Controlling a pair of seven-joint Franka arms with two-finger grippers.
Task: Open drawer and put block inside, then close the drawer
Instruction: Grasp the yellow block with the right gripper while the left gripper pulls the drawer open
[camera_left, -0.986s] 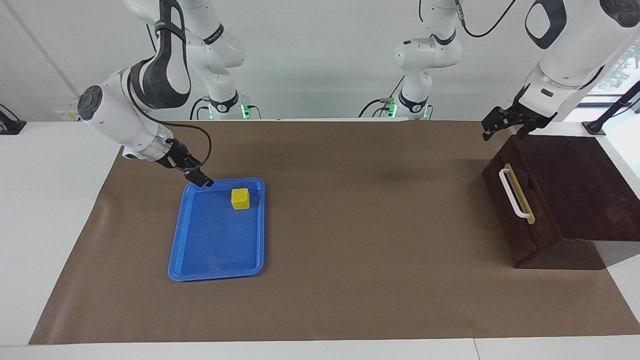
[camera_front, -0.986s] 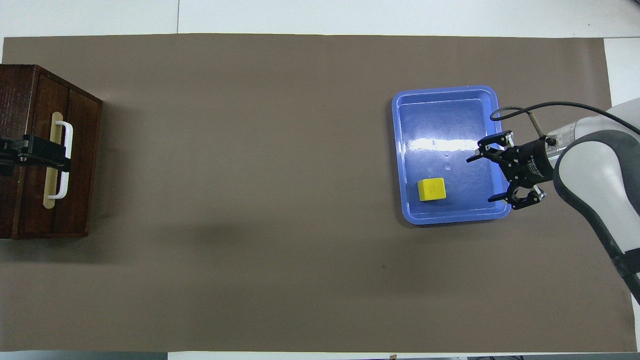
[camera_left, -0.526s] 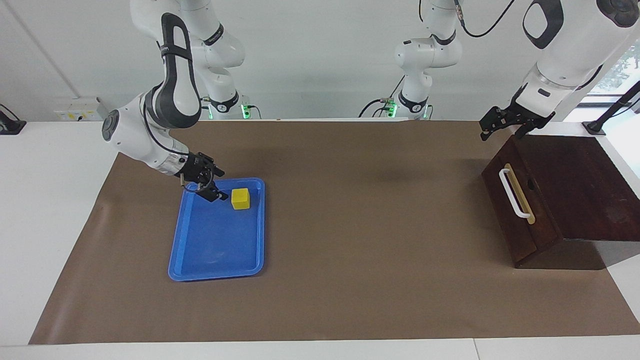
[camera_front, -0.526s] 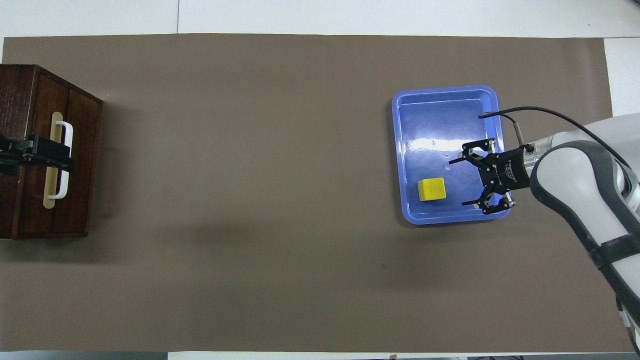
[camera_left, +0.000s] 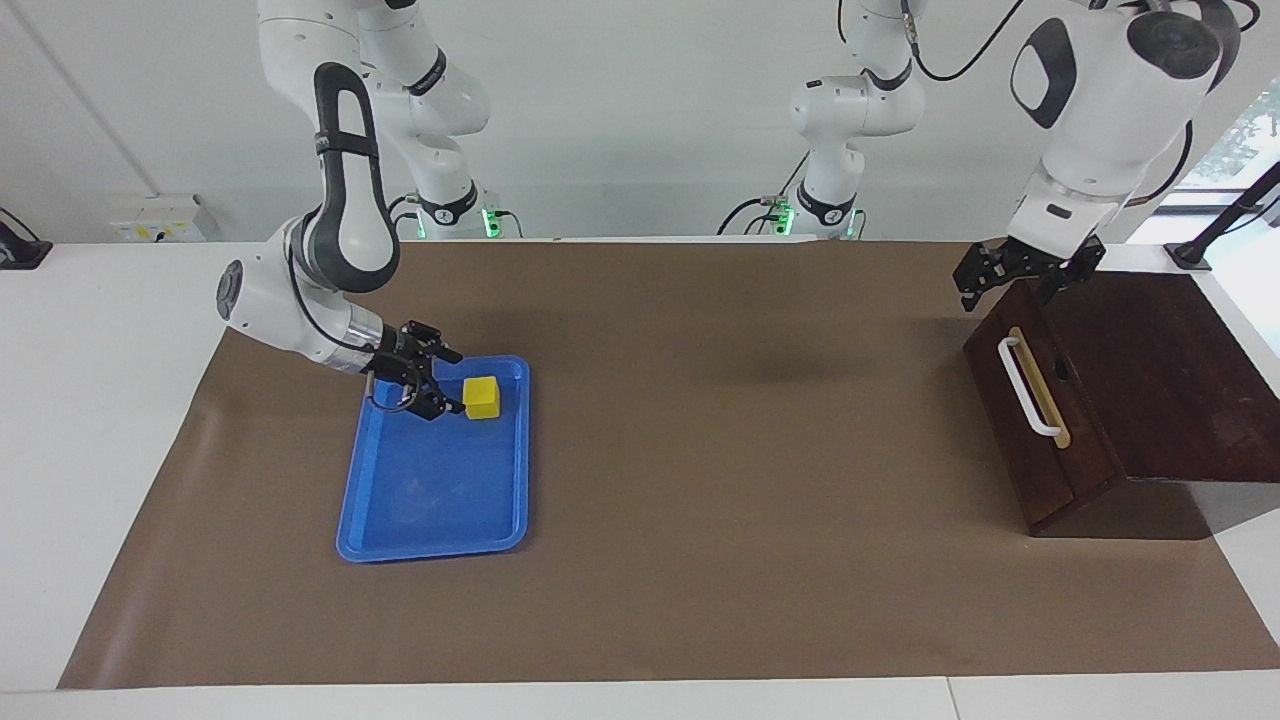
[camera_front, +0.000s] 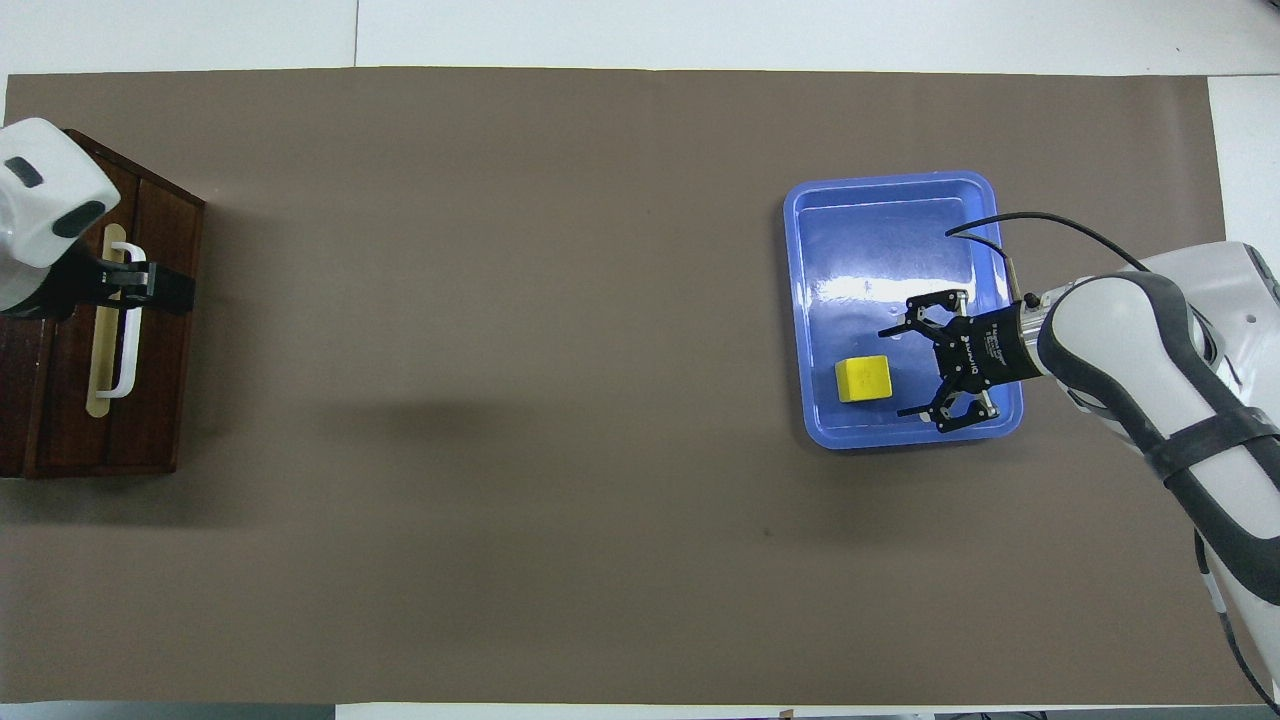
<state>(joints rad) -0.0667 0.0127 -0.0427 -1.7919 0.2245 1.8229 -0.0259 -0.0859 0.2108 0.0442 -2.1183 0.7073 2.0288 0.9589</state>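
A blue tray (camera_left: 430, 500) lies toward the right arm's end of the table, and the block (camera_left: 481, 397) sits in it, in the corner nearer the robots. The right gripper (camera_left: 447, 381) is low over the tray just beside the block, its fingers spread wide and not touching it. At the left arm's end stands the dark wooden box (camera_left: 1160, 370), its drawer (camera_left: 1035, 420) closed, the white handle (camera_left: 1027, 386) facing the tray. The left gripper (camera_left: 1010, 272) hovers over the box's top edge above the handle; its fingers are parted.
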